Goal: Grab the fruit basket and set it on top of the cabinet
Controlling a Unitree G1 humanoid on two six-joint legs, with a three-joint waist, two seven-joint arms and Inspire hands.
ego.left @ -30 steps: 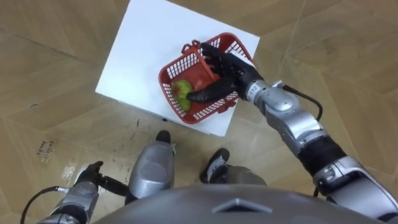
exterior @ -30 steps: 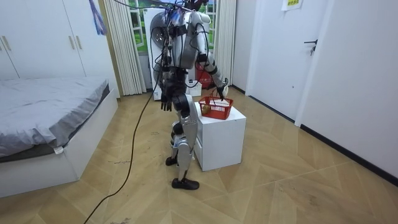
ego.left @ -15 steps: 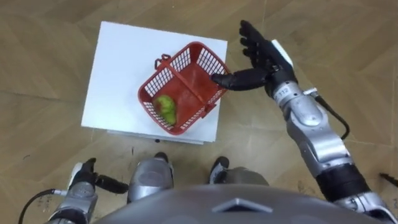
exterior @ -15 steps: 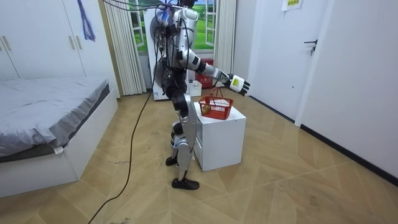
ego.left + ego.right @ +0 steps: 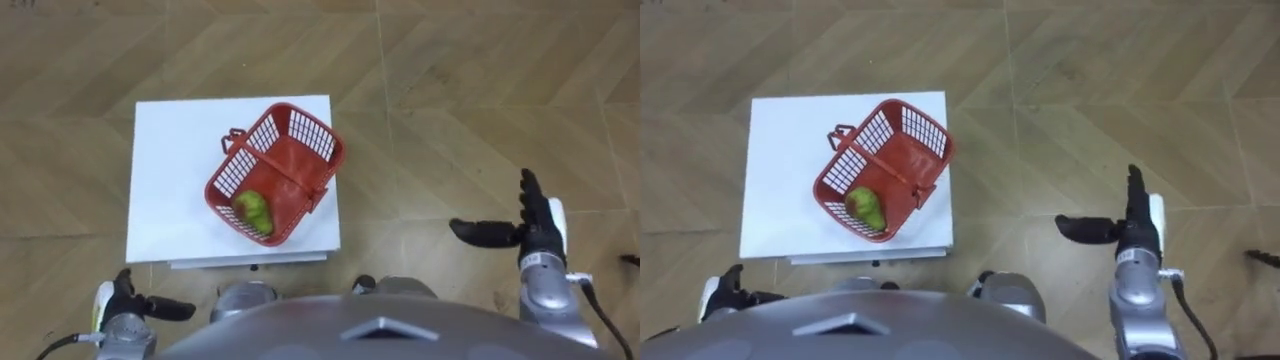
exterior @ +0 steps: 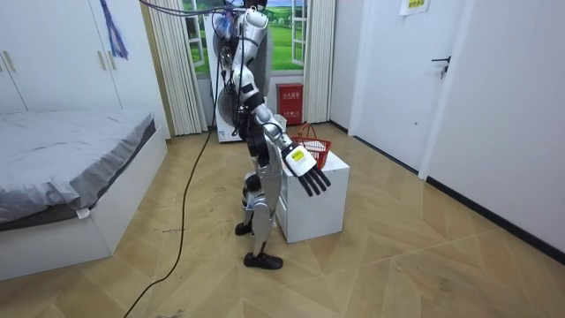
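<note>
A wooden floor (image 6: 397, 265) of pale herringbone blocks is running through the bedroom. A bed (image 6: 62, 150) under a rumpled grey cover is lying along the room view's left, with white wardrobe doors (image 6: 53, 53) standing behind it. Cream pleated curtains (image 6: 181, 71) are hanging beside a window, and a plain white door (image 6: 388, 79) is closing off the far wall on the room view's right.

The robot is standing upright close against a white box-shaped stand (image 5: 180, 160) with a flat, matte, square top.

The basket (image 5: 310, 130) is sitting on that top, turned cornerwise and lying toward the stand's right edge. It is red plastic, rectangular, with open lattice walls and a solid floor, and its thin handle is standing up over the rim. Neither hand is touching it.

The right hand (image 5: 535, 235) is hanging in the air well to the right of the stand, over bare floor, its dark fingers straight and its thumb sticking out sideways. The left hand (image 5: 125, 305) is showing low beside the robot's body; its fingers are open.

A rounded green fruit (image 5: 256, 211) is resting in the basket's near corner.
</note>
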